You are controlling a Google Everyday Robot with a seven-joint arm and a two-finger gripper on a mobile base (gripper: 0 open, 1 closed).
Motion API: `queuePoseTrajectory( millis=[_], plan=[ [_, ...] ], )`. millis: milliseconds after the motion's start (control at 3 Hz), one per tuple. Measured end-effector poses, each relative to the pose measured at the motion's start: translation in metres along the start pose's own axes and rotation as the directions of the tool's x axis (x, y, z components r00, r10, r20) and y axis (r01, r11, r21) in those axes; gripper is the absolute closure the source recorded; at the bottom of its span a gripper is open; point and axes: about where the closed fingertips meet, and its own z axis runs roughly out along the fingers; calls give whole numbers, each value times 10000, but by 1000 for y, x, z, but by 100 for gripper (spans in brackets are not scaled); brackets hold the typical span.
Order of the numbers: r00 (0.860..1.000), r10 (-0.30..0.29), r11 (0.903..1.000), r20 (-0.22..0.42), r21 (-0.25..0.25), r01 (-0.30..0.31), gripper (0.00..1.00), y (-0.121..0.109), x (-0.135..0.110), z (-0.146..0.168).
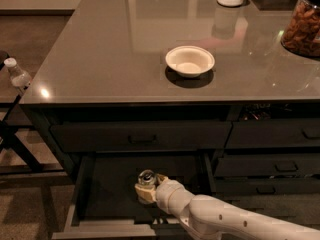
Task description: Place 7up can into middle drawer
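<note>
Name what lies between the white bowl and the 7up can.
Camera view: the front edge of the countertop and a closed handled drawer. The gripper holds the 7up can in the middle drawer.

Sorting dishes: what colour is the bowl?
Cream-white bowl, camera view; end effector grips 7up can inside middle drawer.
</note>
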Motion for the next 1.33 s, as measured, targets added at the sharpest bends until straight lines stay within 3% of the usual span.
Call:
queuePoseTrajectory(
  millis=[667, 1333],
  plan=[
    [9998, 164, 9997, 119, 182, -166, 100, -11, 29, 37],
    [9991, 72, 9997, 424, 249, -82, 100, -24, 43, 59]
  ],
)
